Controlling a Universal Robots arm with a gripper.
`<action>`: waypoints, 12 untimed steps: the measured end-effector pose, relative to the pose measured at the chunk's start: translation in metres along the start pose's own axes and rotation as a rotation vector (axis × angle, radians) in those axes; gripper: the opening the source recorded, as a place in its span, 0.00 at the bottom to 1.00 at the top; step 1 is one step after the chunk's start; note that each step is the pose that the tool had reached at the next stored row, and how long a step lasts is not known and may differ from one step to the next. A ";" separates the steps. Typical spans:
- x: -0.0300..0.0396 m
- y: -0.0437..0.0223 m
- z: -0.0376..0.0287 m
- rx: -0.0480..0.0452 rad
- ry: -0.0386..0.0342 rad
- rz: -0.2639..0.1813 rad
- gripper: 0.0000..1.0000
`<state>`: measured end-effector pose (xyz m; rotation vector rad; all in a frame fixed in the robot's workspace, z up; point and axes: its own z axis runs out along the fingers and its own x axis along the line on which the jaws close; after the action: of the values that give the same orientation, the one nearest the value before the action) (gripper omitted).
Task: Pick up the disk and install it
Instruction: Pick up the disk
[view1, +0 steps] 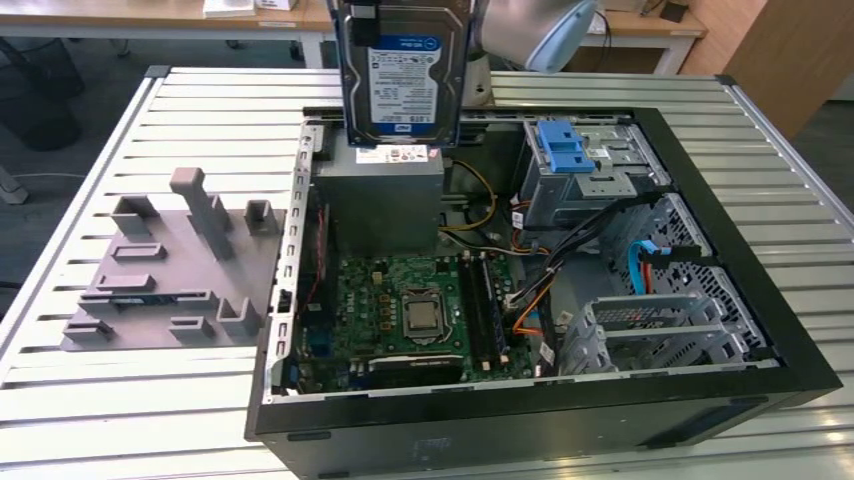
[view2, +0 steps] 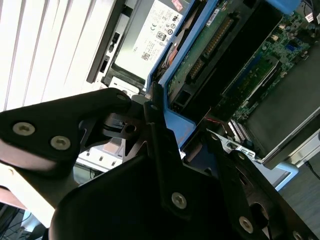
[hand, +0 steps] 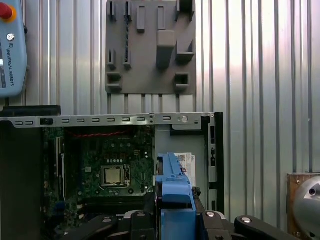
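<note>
**Slatted surface, open case: disk clamped in claw**

White ribbed metal slats are seen to form the surface (view1: 107, 420), on which a black computer case (view1: 534, 425) is laid open on its side. The disk (view1: 400, 70) is held upright in the air above the grey power supply box (view1: 378, 200), at the end of the case farther from the exterior camera. In the second wrist view the claw (view2: 184, 134) is closed on the disk's blue plastic rail, with black fingers (view2: 157, 135) pressed to either side. Green circuit board is exposed on one flat face of the disk. A blue-and-white label is carried on the other, silver face. A grey moulded fixture plate (view1: 160, 280) is laid beside the case, toward the exterior view's left.
</note>
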<state>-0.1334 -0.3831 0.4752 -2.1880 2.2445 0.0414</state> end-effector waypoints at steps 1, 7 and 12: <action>-0.0001 -0.0029 -0.0001 -0.0001 0.0000 0.000 0.36; -0.0005 -0.0201 -0.0003 -0.0001 0.0000 0.000 0.36; -0.0006 -0.0235 -0.0004 -0.0001 0.0001 0.000 0.36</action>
<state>-0.1099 -0.3831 0.4753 -2.1882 2.2445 0.0414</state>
